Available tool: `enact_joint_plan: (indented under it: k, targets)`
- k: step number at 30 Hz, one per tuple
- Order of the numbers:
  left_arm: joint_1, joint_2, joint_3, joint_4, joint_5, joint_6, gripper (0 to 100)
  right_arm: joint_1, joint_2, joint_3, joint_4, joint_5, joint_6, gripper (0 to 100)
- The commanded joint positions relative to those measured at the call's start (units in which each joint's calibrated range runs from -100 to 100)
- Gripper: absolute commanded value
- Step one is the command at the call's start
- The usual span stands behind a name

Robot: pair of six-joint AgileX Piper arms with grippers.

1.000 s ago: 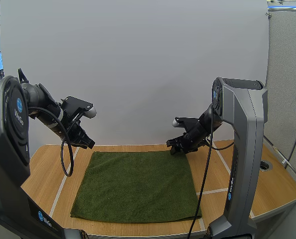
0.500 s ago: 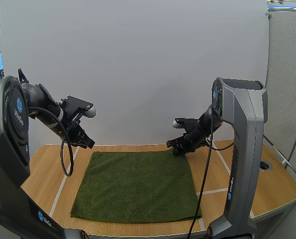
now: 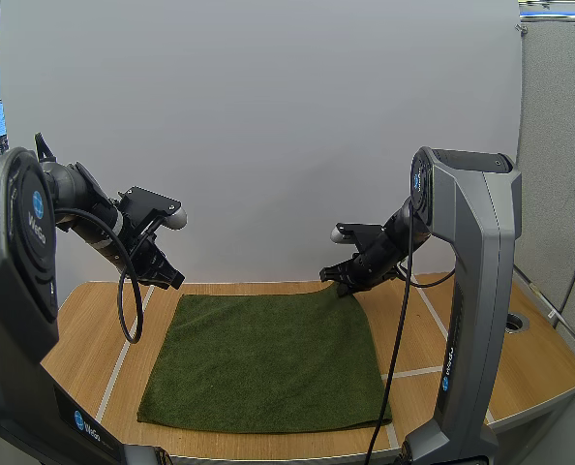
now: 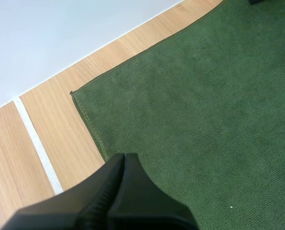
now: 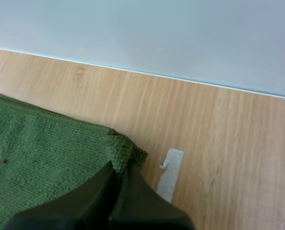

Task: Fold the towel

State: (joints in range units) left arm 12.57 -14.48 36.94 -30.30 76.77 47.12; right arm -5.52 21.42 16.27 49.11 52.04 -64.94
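A dark green towel (image 3: 263, 358) lies spread flat on the wooden table (image 3: 84, 339). My right gripper (image 3: 334, 283) is at its far right corner, shut on it, and the corner is raised slightly off the table. In the right wrist view the corner (image 5: 125, 151) bunches up at the tips of the right gripper (image 5: 118, 167). My left gripper (image 3: 174, 281) hangs shut and holds nothing, above the table just beyond the towel's far left corner. The left wrist view has the left gripper (image 4: 124, 155) as one dark wedge over the towel (image 4: 205, 120) near its left edge.
White tape lines (image 3: 123, 354) cross the table on both sides of the towel, and a short tape piece (image 5: 170, 173) lies beside the held corner. A round hole (image 3: 513, 321) sits at the table's right. A white wall stands right behind the table.
My right gripper has gone from open to shut on the towel's far right corner and lifted it a little. The left arm has not moved.
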Motion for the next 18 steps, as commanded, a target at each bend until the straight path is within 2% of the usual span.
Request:
enact_joint_plan:
  k: [1, 8, 18]
  targets:
    - [0.06, -0.6, -0.3, -0.7, 0.5, -0.8, 0, 0.0, -1.0, 0.3, 0.3, 5.5, -0.3, 0]
    - [0.06, -0.7, -0.3, -0.7, 1.3, -1.6, 0, 0.0, -1.0, 0.3, 0.3, 14.3, -0.3, 0]
    - [0.06, -6.7, -0.4, -1.0, 1.3, -3.0, 0, 1.4, -7.4, 0.3, -0.1, 18.3, -0.7, 0]
